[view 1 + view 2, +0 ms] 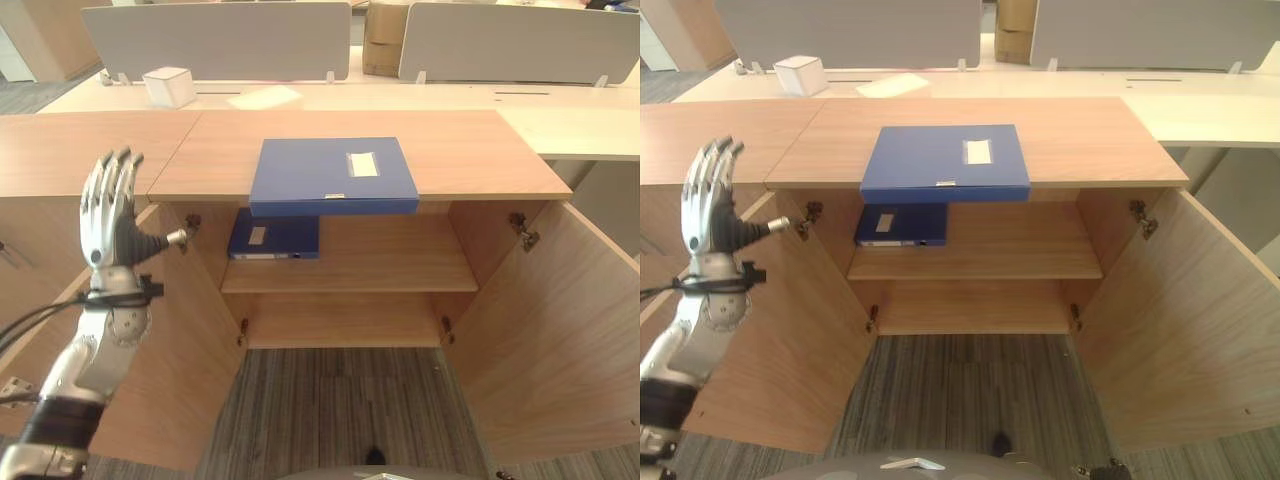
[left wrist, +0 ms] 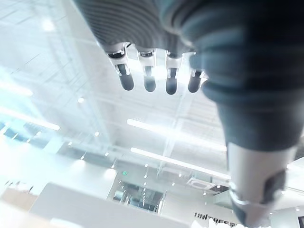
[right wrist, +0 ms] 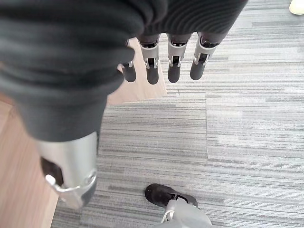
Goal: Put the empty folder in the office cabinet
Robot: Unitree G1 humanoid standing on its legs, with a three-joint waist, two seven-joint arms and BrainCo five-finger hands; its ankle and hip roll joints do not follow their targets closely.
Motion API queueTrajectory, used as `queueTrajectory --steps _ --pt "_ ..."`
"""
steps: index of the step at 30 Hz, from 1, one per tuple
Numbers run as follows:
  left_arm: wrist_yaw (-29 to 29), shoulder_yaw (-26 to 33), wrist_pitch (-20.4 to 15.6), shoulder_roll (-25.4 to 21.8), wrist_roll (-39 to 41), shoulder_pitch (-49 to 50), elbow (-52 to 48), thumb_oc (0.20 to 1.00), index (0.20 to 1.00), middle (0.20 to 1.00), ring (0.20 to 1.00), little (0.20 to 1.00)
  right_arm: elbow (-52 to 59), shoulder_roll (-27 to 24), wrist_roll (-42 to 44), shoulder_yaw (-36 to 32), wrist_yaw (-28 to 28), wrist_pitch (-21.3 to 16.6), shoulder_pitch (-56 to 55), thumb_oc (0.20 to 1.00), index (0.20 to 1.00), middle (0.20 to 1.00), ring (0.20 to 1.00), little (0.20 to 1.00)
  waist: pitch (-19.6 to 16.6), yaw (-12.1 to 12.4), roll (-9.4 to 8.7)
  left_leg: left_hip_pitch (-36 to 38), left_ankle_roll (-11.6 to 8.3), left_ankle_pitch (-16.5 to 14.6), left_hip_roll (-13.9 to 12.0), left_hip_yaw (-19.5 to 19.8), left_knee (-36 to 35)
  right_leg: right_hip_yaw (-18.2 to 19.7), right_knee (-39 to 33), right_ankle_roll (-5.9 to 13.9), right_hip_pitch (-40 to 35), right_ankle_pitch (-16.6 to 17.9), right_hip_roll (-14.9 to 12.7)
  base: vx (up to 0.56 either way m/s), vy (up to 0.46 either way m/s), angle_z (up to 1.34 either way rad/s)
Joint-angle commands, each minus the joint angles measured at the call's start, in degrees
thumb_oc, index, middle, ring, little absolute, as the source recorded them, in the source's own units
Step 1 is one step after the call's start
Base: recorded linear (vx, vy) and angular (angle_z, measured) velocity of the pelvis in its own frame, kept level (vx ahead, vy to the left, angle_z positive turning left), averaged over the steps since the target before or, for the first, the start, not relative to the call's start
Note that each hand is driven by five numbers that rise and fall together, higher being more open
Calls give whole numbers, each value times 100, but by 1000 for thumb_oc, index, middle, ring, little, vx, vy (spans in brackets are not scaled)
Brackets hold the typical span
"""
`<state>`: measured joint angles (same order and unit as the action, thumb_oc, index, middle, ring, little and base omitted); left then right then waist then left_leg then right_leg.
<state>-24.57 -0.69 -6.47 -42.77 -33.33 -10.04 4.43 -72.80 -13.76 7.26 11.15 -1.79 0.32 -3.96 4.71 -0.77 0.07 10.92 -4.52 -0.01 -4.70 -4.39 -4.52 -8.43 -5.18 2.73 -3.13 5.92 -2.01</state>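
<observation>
Wood-laminate cabinet [image 1: 500, 170], both doors swung open, two shelves inside. Upper shelf [image 1: 400, 265] holds one dark blue box file [image 1: 273, 237] at its left end, lying flat, pale label on its upper face; lower shelf bare. Blue folder [image 1: 332, 175] lying flat on cabinet top, front edge overhanging the opening, directly above the box file; white label near its right side, small pale tag at front edge, print too small to read. Left hand [image 1: 110, 215] raised beside left door [image 1: 180, 350], fingers straight and together, thumb out, holding nothing. Right hand [image 3: 161, 61] over grey carpet [image 3: 247, 123], fingers straight, holding nothing. White box [image 1: 168, 86] on desk behind.
</observation>
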Motion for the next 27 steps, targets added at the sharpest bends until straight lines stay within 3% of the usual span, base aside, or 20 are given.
queueTrajectory --steps 1,5,6,12,17,19,21,22,27 --pt "-219 -272 64 -655 -606 -481 219 1000 1000 1000 1000 1000 -309 45 -131 267 -44 -120 370 1000 1000 1000 1000 1000 -179 -139 -203 -279 -188 -361 -44 27 -48 27 18 500 -345 -787 -312 0 0 0" --pt "-129 -864 70 -1077 -940 -1138 560 1000 1000 1000 1000 1000 -289 27 -123 391 11 -160 358 1000 1000 1000 1000 1000 -214 -246 -163 -279 -191 -372 -46 -25 -48 54 18 533 -316 -764 -323 9 5 -3" --pt "-20 -1283 49 -1132 -968 -1471 897 1000 1000 1000 1000 1000 -291 3 -111 439 25 -173 355 1000 1000 1000 1000 1000 -225 -302 -145 -297 -192 -366 -42 -56 -48 64 18 547 -289 -750 -324 0 0 0" --pt "300 -2234 -50 -1068 -1158 -2007 1483 1000 1000 1000 1000 1000 -273 -37 7 371 8 -222 332 1000 1000 1000 1000 1000 -226 -408 -117 -383 -192 -355 -46 -109 -48 88 18 584 -182 -724 -329 -3 -1 -10" --pt "296 -2248 -51 -1065 -1157 -2022 1492 1000 1000 1000 1000 1000 -273 -35 7 365 8 -222 331 1000 1000 1000 1000 1000 -228 -401 -119 -386 -192 -355 -46 -111 -48 89 18 584 -178 -724 -330 -5 -1 -5" --pt "383 -2550 20 -614 -1116 -2121 1926 1000 1000 1000 1000 1000 -324 -67 91 254 -56 -206 292 1000 1000 1000 1000 1000 -165 -501 -110 -505 -177 -324 -54 -139 -48 128 18 609 -39 -684 -339 -52 -5 1" --pt "375 -2569 18 -605 -1115 -2140 1942 1000 1000 1000 1000 1000 -323 -67 90 244 -56 -206 290 1000 1000 1000 1000 1000 -173 -490 -108 -514 -177 -324 -55 -141 -48 130 18 609 -28 -683 -338 -5 0 4" --pt "301 -2540 121 -314 -1075 -2122 2070 1000 1000 1000 1000 1000 -377 -62 97 163 -117 -191 257 1000 1000 1000 1000 1000 -142 -533 -135 -567 -175 -318 -58 -170 -48 156 18 617 25 -676 -338 0 0 0" --pt "205 -2478 184 -97 -1031 -2113 2164 1000 1000 1000 1000 1000 -448 -67 101 99 -169 -172 224 1000 1000 1000 1000 1000 -122 -560 -158 -607 -178 -316 -66 -203 -48 185 18 623 73 -667 -328 -5 -1 -5"
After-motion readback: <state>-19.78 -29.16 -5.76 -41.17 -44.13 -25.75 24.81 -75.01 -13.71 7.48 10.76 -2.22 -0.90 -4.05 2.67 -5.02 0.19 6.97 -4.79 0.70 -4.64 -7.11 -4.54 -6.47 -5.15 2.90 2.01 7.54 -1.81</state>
